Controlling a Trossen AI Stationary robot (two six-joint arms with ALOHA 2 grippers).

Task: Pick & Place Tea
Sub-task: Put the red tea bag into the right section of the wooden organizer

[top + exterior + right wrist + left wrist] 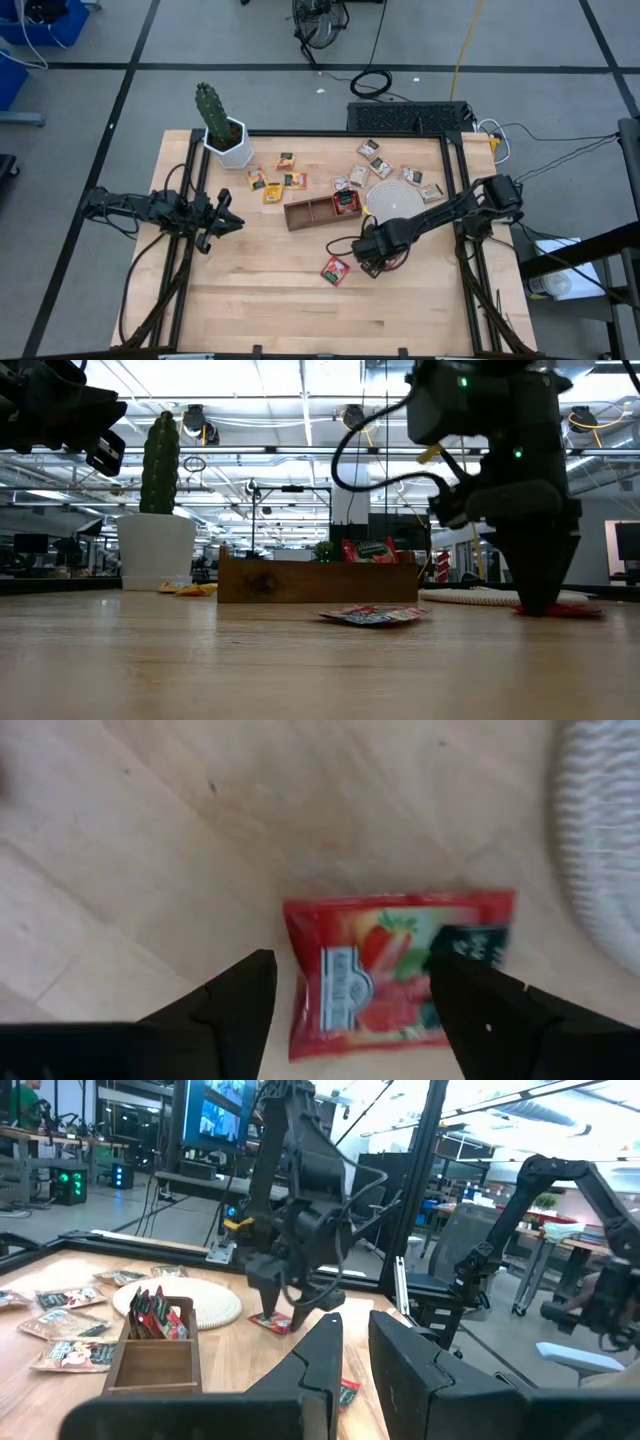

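- A red tea sachet (398,967) lay flat on the table (260,300), just beside the round whitish disc (393,200) and near the wooden tray (322,210).
- Bare wood stretched toward the table's near edge; another red sachet (334,270) lay close by.
- The right gripper (350,995) stood over the sachet, fingers apart, straddling it, gripping nothing.
- The left gripper (228,222) waited near the left edge, fingers almost together.

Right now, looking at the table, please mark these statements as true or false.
1. The right tool is open above a red tea sachet. True.
2. The wooden tray is empty. False: red sachets stand in one end compartment.
3. A second red sachet lies flat on the table, outside the tray. True.
4. The cactus pot has tipped over. False: it stands upright.
5. The left tool holds a yellow sachet. False: it holds nothing, at the table's left edge.
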